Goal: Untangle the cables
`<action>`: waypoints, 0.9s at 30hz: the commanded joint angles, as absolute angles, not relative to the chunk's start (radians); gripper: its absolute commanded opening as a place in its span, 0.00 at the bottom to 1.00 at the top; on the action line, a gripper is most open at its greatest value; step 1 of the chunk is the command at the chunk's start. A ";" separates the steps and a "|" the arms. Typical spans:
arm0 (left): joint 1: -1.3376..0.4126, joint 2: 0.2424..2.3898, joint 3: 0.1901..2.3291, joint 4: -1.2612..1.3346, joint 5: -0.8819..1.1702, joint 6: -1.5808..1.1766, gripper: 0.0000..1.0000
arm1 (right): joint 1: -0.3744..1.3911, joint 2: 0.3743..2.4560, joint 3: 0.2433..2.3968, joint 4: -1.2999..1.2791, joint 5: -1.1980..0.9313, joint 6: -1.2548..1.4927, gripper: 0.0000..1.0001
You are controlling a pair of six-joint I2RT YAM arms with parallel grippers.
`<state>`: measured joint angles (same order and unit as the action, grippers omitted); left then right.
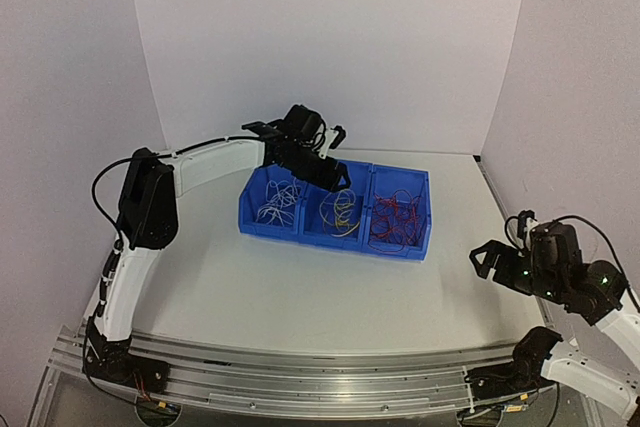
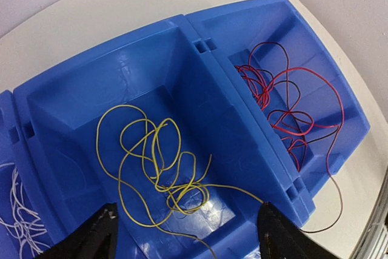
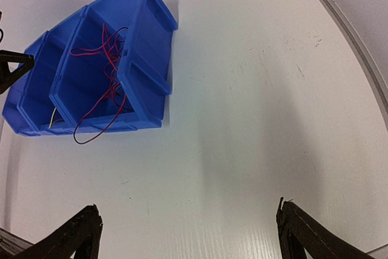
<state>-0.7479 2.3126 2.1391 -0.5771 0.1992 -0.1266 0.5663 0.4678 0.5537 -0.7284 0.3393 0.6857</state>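
Three joined blue bins point(image 1: 335, 239) hold cables: white cables point(image 1: 276, 204) in the left one, yellow cables point(image 1: 338, 211) in the middle, red and black cables point(image 1: 394, 216) in the right. My left gripper point(image 1: 335, 175) hangs open over the middle bin; in the left wrist view its gripper point(image 2: 188, 235) straddles the yellow tangle point(image 2: 159, 168), touching nothing. The red cables point(image 2: 285, 107) lie to its right, one strand trailing over the bin's rim. My right gripper point(image 1: 497, 259) is open and empty above bare table at the right; in its wrist view the gripper point(image 3: 189, 235) is far from the bins point(image 3: 142, 53).
White table point(image 1: 300, 297) with flat white walls. A metal rail point(image 1: 300, 372) runs along the near edge. A red strand point(image 3: 97, 127) hangs out of the right bin onto the table.
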 commanded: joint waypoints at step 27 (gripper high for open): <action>-0.740 0.957 0.742 -0.638 -0.492 -0.902 1.00 | 0.568 0.691 0.602 -0.740 0.440 0.720 0.98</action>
